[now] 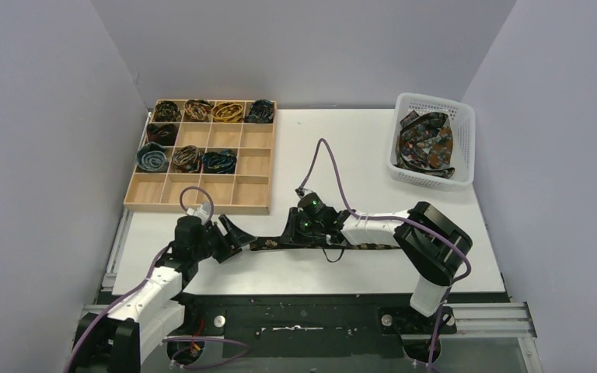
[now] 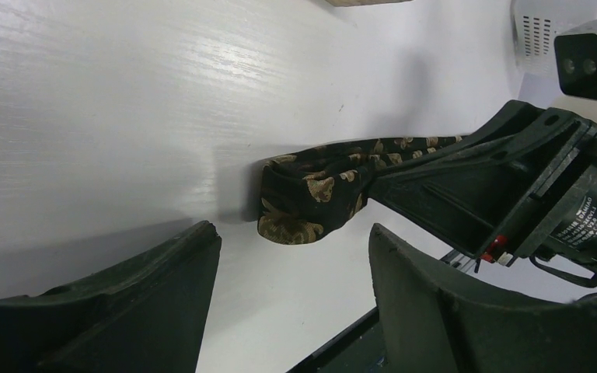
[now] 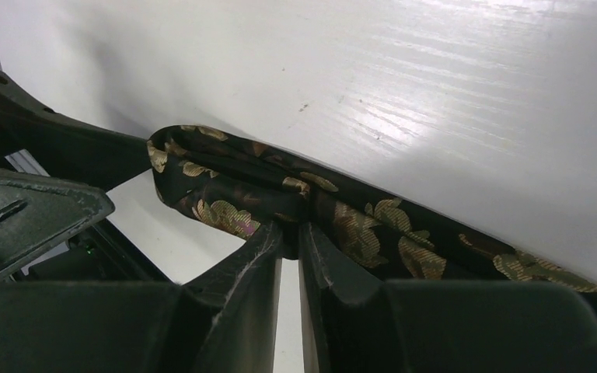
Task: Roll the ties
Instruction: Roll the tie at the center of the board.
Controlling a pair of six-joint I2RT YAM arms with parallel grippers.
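- Surface: white bench (image 1: pixel 373 155), grey walls (image 1: pixel 303 47).
- Along near edge: dark gold-flowered fabric necktie (image 3: pixel 225 186) lies flat; likely soft, limp, slippery.
- Folded end sits pinched in right gripper (image 3: pixel 291 233), seemingly best hold.
- Beside it, left gripper (image 2: pixel 294 237) gapes empty.

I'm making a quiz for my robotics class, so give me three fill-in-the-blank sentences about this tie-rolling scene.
The right gripper pinches the dark gold-patterned fabric tie; the left gripper has its jaws ____.
The wooden grid tray holds ____ rolled ties.
Loose ties are heaped in the white plastic basket at the white table's far ____ corner.
Missing words: open; eight; right.
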